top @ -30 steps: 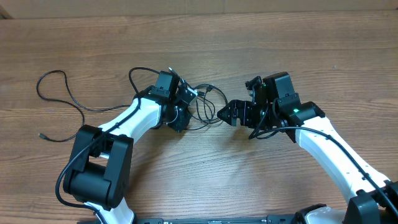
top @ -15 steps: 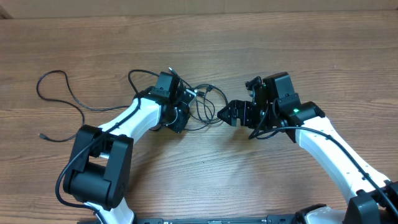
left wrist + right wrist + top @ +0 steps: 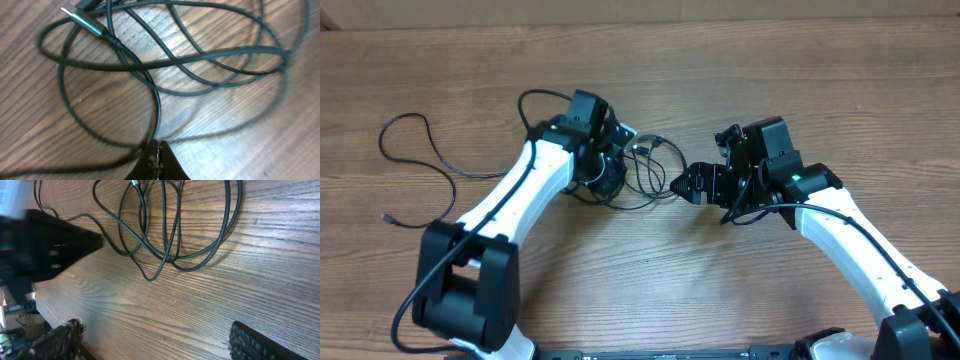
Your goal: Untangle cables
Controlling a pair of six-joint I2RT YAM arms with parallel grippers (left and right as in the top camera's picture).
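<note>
The cables (image 3: 655,172) lie as a loose tangle of thin black loops on the wooden table between my two grippers. In the left wrist view the loops (image 3: 200,60) cross one another, and a silvery plug (image 3: 82,15) points to the upper left. My left gripper (image 3: 613,185) sits at the tangle's left edge, its jaws (image 3: 157,150) shut on one strand that runs into their tips. My right gripper (image 3: 682,184) stands open just right of the tangle, nothing between its fingers (image 3: 157,345). The loops (image 3: 175,255) lie ahead of it.
A separate thin black cable (image 3: 430,150) winds across the left of the table and ends in a small plug (image 3: 388,217). A loop (image 3: 542,97) rises behind the left wrist. The table's far edge runs along the top of the overhead view.
My left gripper has closed onto a strand of the tangle, and its arm has risen, lifting the loop with it. The right arm has not moved.
</note>
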